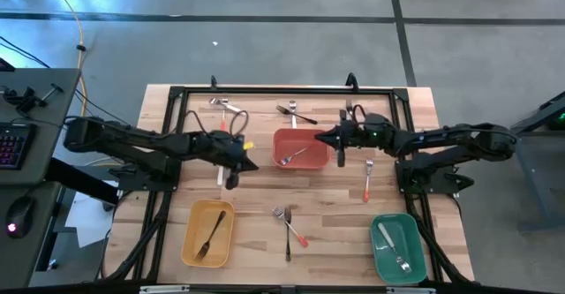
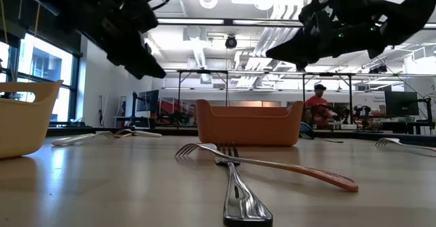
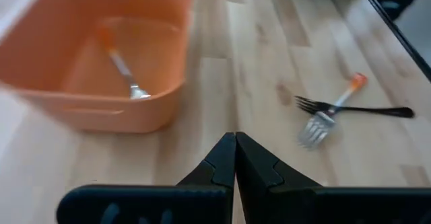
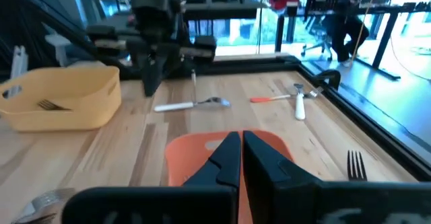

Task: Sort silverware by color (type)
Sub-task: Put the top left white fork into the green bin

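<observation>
- The right gripper [image 1: 325,138] hung over the right edge of the red bin [image 1: 300,133], its fingers pressed together with nothing between them; the right wrist view showed the two dark fingertips [image 4: 237,150] meeting above the bin's rim.
- The left gripper [image 1: 253,165] hung left of the red bin, above the bare wood, likewise closed and empty, fingertips [image 3: 235,148] touching in the left wrist view.
- Inside the red bin lay one fork with an orange handle [image 1: 293,157].
- Beyond the red bin, near the far edge of the table [image 1: 265,197], a dark fork [image 1: 295,114] rested, with a pale utensil and an orange-handled one [image 1: 225,106] crossed to its left.
- A white-handled fork [image 4: 192,104] lay just below the left gripper.
- An orange-handled fork [image 1: 367,179] lay right of the red bin, well apart from it.
- The yellow bin [image 1: 192,241] near the front left held one dark fork [image 1: 210,234].
- Between the yellow and green bins, a dark fork and an orange-handled fork [image 1: 288,222] lay crossed.
- The green bin [image 1: 413,259] at the front right held a pale utensil [image 1: 392,245].
</observation>
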`<state>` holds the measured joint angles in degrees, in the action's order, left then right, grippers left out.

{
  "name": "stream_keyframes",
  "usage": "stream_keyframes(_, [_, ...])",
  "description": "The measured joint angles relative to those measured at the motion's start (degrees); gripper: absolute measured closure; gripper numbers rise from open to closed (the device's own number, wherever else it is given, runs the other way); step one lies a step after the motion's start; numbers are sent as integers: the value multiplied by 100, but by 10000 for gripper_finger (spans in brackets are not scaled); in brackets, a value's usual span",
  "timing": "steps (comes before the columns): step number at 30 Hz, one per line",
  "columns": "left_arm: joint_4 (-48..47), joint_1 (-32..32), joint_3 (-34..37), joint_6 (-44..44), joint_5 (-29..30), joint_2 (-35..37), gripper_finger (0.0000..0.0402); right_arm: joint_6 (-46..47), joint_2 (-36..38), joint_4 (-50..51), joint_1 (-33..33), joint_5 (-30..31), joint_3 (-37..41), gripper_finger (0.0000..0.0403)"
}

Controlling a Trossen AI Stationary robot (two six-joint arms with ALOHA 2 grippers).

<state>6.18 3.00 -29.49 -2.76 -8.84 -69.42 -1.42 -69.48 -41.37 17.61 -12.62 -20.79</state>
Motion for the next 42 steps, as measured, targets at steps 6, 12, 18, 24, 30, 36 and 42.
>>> stream_keyframes(6, [-371,-580,-774,-4,53,-836,399,85,5,-50,-146,97,30,403])
stream_keyframes(12, [-1122,-764,-1370,-386,463,-1056,375,-64,5,-32,-430,105,30,403])
stream_keyframes(18, [-2314,-350,-1589,-554,1404,-691,343,-163,5,-8,-540,107,30,403])
stream_keyframes(24, [-3206,1011,-1589,25,1327,-663,316,-178,5,-4,-523,116,30,403])
stream_keyframes(30, [-3496,2512,-1854,1171,342,-1017,287,-278,5,-2,-523,116,30,403])
stream_keyframes(36, [-4254,3065,-2682,2519,569,-1752,259,-356,5,58,-523,116,30,403])
stream_keyframes(42, [-4837,3208,-3559,3598,1328,-2856,242,-359,5,178,-523,116,30,403])
